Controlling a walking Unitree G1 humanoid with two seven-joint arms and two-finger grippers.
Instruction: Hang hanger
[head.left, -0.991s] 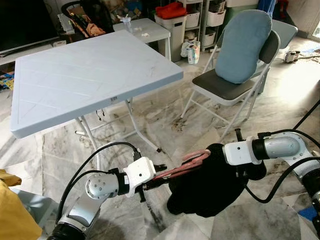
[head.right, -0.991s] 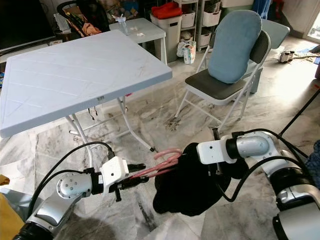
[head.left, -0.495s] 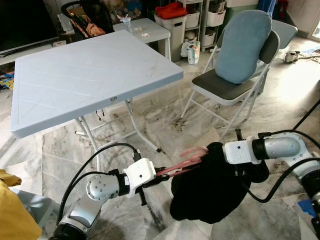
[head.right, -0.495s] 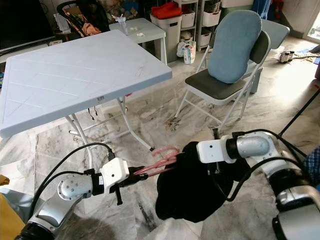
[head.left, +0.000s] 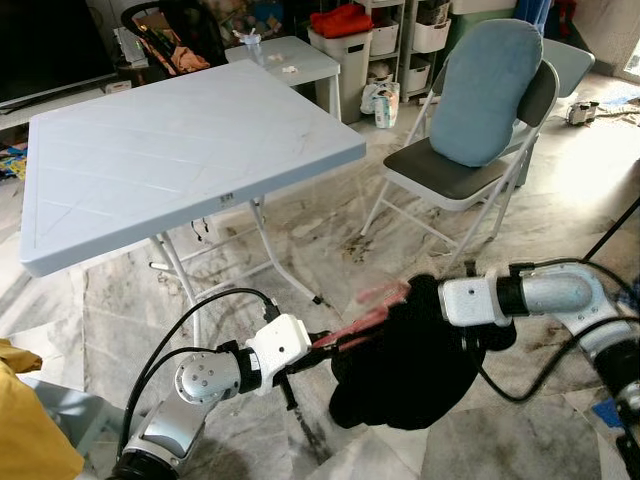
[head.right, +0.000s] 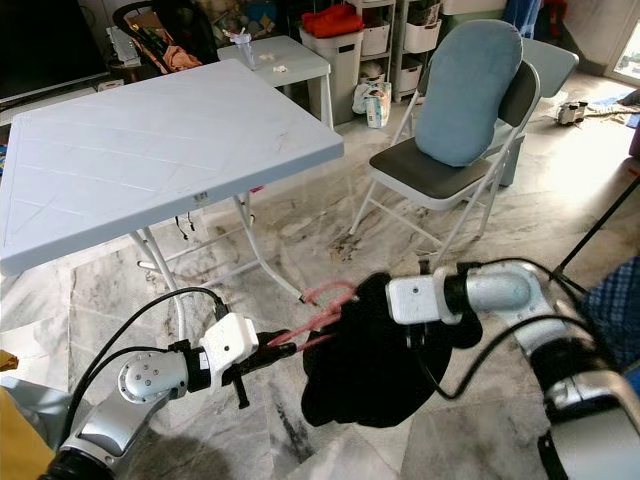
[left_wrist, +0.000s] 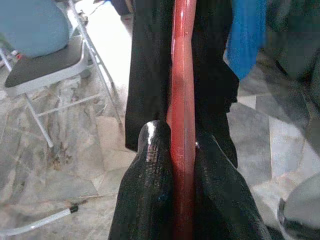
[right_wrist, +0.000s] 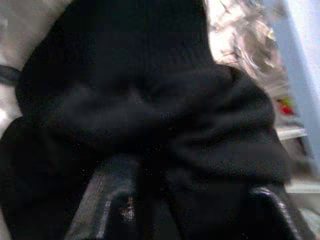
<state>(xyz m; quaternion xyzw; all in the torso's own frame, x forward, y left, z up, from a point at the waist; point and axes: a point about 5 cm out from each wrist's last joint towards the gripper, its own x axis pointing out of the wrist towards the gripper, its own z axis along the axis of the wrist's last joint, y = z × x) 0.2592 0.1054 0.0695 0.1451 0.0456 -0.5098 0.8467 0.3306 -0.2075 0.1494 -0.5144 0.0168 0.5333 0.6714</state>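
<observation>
A pink hanger (head.left: 365, 312) runs between my two arms, low over the marble floor. My left gripper (head.left: 322, 345) is shut on its near end, and in the left wrist view the red bar (left_wrist: 182, 100) sits clamped between the black fingers (left_wrist: 150, 185). A black garment (head.left: 415, 355) hangs bunched off the hanger's far end. My right gripper (head.right: 420, 325) is buried in that cloth, with black fabric (right_wrist: 150, 115) lying between and over its fingers (right_wrist: 107, 205).
A light grey folding table (head.left: 170, 150) stands ahead on the left. A folding chair (head.left: 470, 170) with a blue cushion (head.left: 490, 90) stands ahead on the right. Storage bins and shelves (head.left: 350, 45) line the back. A yellow cloth (head.left: 25, 420) lies at my lower left.
The hanger and garment have shifted slightly left and up, with the right arm pushing the cloth along the hanger. The hanger's far end looks blurred from motion.
</observation>
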